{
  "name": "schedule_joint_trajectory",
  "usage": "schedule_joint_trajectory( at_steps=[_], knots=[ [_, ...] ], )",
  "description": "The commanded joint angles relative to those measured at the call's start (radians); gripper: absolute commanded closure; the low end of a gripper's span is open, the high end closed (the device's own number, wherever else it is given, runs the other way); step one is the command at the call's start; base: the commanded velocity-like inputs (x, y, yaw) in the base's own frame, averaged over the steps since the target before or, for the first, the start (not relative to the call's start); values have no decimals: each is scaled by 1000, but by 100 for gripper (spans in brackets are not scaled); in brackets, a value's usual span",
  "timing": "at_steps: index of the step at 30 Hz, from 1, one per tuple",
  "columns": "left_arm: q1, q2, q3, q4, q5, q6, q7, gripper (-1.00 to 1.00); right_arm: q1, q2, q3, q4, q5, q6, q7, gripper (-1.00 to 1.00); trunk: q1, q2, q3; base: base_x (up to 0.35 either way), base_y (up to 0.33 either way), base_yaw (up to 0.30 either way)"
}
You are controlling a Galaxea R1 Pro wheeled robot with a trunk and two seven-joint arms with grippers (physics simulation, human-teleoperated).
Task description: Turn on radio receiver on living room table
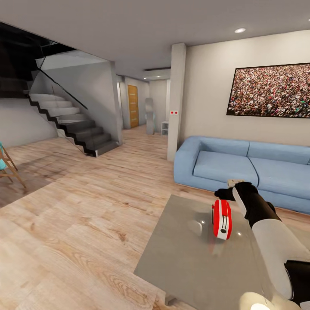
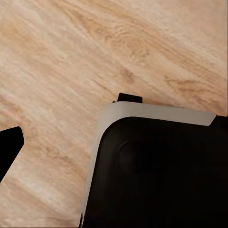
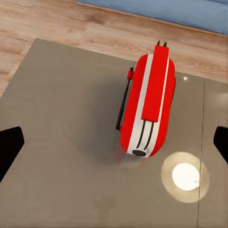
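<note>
Right arm [image 1: 275, 241] reaching over the grey worktop [image 1: 181, 262] toward the radio receiver [image 1: 221, 218].

The right gripper [image 1: 227, 193] hangs above the radio with its fingers spread wide apart, holding nothing. The red radio stands on the worktop toward its far edge, near the blue sofa [image 1: 241, 165]. The left gripper [image 2: 9, 147] hovers over the wood floor [image 2: 71, 57]; whether it is open I cannot tell.

The radio receiver [image 1: 221, 219] I'm after stands upright on the glossy grey table [image 1: 181, 258], bright red with a white side panel and thin black handle, before the living room's blue sofa [image 1: 241, 165].
</note>
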Motion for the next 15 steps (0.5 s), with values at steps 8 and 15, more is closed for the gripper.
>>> schedule_joint_trajectory(
  at_steps=[8, 15],
  knots=[
    [0, -37, 1, 142, 9, 2, -8, -100, -2, 1, -7, -2, 2, 3, -2, -100, 0, 0, 0, 0, 0, 0],
    [0, -39, 1, 146, 9, 1, -8, -100, -3, 5, -5, -2, 1, 2, -1, -100, 0, 0, 0, 0, 0, 0]
  ],
)
